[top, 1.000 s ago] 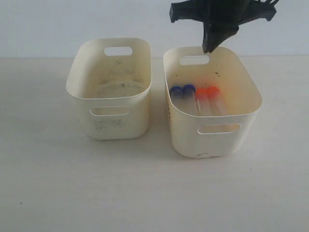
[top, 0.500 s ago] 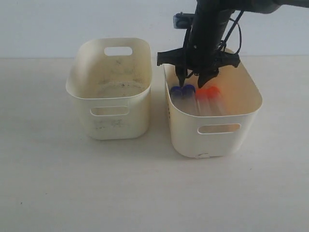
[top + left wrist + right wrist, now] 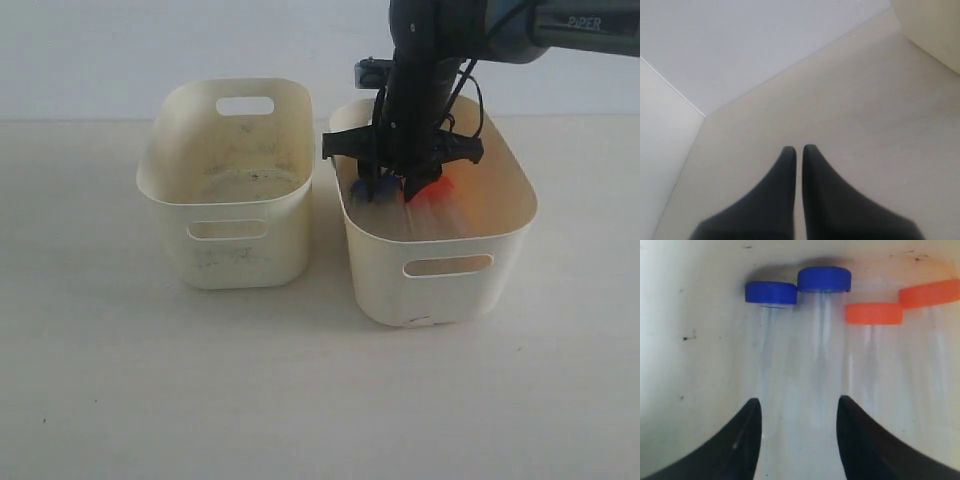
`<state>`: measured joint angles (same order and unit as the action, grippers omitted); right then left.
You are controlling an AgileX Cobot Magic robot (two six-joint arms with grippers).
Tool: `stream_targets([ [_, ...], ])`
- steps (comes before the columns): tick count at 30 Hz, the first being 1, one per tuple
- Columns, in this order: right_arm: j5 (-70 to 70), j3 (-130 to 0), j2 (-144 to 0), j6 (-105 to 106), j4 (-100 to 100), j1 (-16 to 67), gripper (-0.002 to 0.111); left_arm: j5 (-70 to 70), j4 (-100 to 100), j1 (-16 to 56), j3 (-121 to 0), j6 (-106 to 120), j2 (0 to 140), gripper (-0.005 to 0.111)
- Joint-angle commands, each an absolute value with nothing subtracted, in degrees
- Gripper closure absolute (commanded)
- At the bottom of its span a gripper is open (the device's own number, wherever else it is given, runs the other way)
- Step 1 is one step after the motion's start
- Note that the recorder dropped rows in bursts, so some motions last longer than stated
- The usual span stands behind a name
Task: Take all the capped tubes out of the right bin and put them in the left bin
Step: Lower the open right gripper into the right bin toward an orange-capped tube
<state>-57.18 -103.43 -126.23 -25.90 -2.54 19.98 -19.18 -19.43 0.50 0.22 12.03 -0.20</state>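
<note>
We are looking at the capped tubes, all four lying side by side on the floor of the right bin [image 3: 380,285]. The two blue-capped tubes [image 3: 771,292] are sitting next to each other, and the two orange-capped tubes [image 3: 873,313] are lying just beside them, caps all pointing the same way, close to the bin's wall. In the exterior view they are showing only as a blue and orange smear under the arm.

The right gripper [image 3: 799,405] is standing down inside that bin, right over the tubes. Its jaws are parted, about halfway, and they are holding nothing. Through the wrist camera the clear bodies of the two blue-capped tubes are lying in the gap between the black fingers [image 3: 742,440]; we cannot tell whether either finger is touching plastic.

The left bin [image 3: 250,262] is sitting just beside the right one, apart from it, showing dark scuffs on its inner floor and no tubes in it.

The left gripper [image 3: 799,148] is hanging over the bare table [image 3: 865,100], jaws drawn together to a thin slit, gripping nothing.
</note>
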Motion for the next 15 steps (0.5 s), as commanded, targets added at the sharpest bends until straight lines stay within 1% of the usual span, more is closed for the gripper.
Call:
stream_targets([
  [1,-57.0,-103.4,-127.4,-26.3,-5.0,19.9,0.063,-18.9,-19.4,0.6,0.0,12.1,0.0,0.103],
  [10,-58.0,-103.5,-125.2,-26.5,-5.6,19.9,0.063,-18.9,-19.4,0.6,0.0,12.1,0.0,0.103],
  [15,-60.4,-103.6,-123.6,-26.7,-10.3,19.9,0.062,-18.9,-19.4,0.6,0.0,12.1,0.0,0.103],
])
